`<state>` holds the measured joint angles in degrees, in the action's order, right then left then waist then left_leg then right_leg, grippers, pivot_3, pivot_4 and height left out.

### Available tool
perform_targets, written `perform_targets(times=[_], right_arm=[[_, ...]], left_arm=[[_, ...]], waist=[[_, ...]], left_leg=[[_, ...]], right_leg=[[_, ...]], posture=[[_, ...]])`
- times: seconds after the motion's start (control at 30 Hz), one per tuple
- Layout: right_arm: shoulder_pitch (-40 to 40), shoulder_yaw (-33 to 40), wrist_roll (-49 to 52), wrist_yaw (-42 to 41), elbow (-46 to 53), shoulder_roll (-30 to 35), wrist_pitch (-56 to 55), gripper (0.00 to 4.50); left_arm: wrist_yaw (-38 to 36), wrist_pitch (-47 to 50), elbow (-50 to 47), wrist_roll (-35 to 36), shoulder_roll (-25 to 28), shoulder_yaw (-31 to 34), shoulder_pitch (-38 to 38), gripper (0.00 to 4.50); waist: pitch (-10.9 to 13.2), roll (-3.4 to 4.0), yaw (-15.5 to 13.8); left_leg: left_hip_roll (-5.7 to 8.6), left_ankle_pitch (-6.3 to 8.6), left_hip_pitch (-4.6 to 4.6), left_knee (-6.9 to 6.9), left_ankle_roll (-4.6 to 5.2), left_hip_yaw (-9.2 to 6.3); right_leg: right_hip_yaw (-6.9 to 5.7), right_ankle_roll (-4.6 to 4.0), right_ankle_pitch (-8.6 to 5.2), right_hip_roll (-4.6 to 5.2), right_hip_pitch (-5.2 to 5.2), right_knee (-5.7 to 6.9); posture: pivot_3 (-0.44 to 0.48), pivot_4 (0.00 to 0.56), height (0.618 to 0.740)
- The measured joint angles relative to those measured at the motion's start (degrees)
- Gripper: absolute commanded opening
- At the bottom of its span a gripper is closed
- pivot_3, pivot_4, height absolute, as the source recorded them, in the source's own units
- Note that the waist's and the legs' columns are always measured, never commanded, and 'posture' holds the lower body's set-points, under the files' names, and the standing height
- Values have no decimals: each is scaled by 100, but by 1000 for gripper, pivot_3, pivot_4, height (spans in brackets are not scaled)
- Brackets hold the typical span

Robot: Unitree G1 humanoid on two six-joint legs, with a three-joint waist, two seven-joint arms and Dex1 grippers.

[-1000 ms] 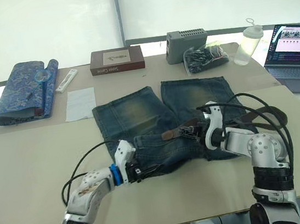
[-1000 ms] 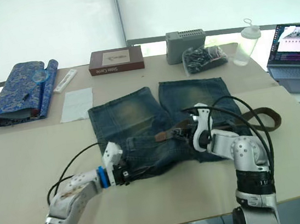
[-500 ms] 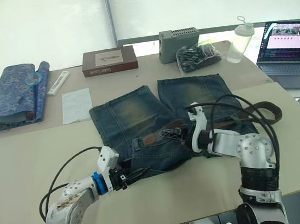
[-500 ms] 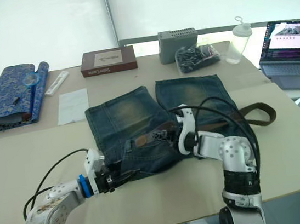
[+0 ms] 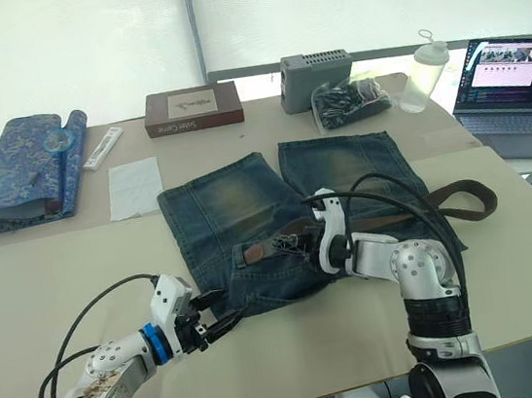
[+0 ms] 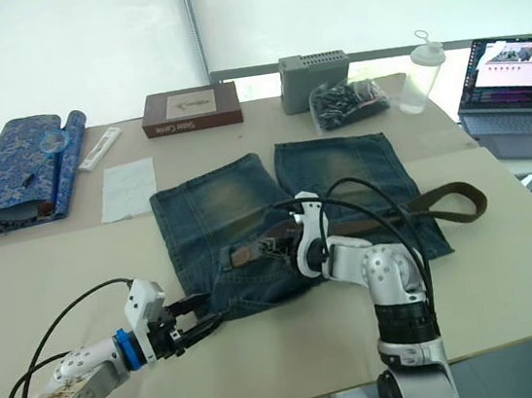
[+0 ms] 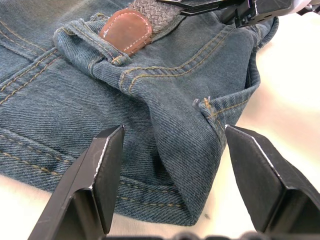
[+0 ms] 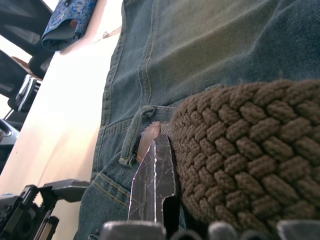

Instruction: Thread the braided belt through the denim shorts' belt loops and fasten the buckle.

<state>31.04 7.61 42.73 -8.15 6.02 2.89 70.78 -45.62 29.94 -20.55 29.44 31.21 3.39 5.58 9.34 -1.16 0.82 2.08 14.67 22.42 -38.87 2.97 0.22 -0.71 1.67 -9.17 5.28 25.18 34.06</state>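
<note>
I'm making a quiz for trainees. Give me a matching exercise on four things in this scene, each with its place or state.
1. left pincer
2. right pincer
3. laptop
4. blue patterned cloth

a. far left of the table
b. open, at the denim shorts' edge
c. lid up, on the right
d. shut on the braided belt

Pairs: 1-b, 2-d, 3-c, 4-a
</note>
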Motion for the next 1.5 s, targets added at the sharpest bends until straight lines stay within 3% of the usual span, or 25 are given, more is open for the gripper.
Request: perform_targets(times=[0.4,0.77,0.87,1.03,1.13,1.3,1.5], right_arm=[[78,98,-170,270,-362,-850,-82,0],[141,-177,-147,25,-746,-858,-169,0],[156,-188,-111,15,-842,-863,-210,0],[204,-55,69,-81,-1061,-868,-270,0],[204,-103,167,-393,-1116,-869,-307,0],[207,-1026,-160,-817,-1165,-863,-636,0],[385,-1336,-524,-866,-1646,-864,-1171,0]], left_arm=[[9,-133,40,-237,-90,-377,-98,3338],[86,-158,36,-139,-163,-243,44,3338],[217,123,-2,321,-251,137,178,3338],[953,1434,114,2331,-361,1664,49,3338],[1314,1910,306,2926,-329,2049,-61,3338],[1622,2156,470,3168,-365,2082,-117,3338],[1636,2129,450,3063,-418,1805,-47,3338]], waist=[[-1,-1,93],[-5,-3,171],[-6,-5,184],[-13,-16,181],[-12,-15,187],[-12,-16,196],[-15,-20,185]], left_leg=[[-8,4,-11,11,-7,0],[-14,10,-21,15,-17,-1],[-26,14,-26,16,-22,-2],[-43,16,-38,14,-25,-5],[-43,19,-37,15,-30,0],[-61,31,-32,15,-51,0],[-84,33,-67,14,-60,3]], right_leg=[[1,-14,-5,-9,1,4],[0,-22,-11,-11,-2,5],[-2,-29,-15,-17,-3,7],[-3,-29,-18,-35,-14,6],[2,-31,-21,-45,-12,7],[11,-50,-25,-72,-2,7],[11,-74,-27,-87,-25,7]], posture=[[0,150,740],[0,150,740],[0,150,740],[0,150,740],[0,150,740],[0,150,740],[0,150,740]])
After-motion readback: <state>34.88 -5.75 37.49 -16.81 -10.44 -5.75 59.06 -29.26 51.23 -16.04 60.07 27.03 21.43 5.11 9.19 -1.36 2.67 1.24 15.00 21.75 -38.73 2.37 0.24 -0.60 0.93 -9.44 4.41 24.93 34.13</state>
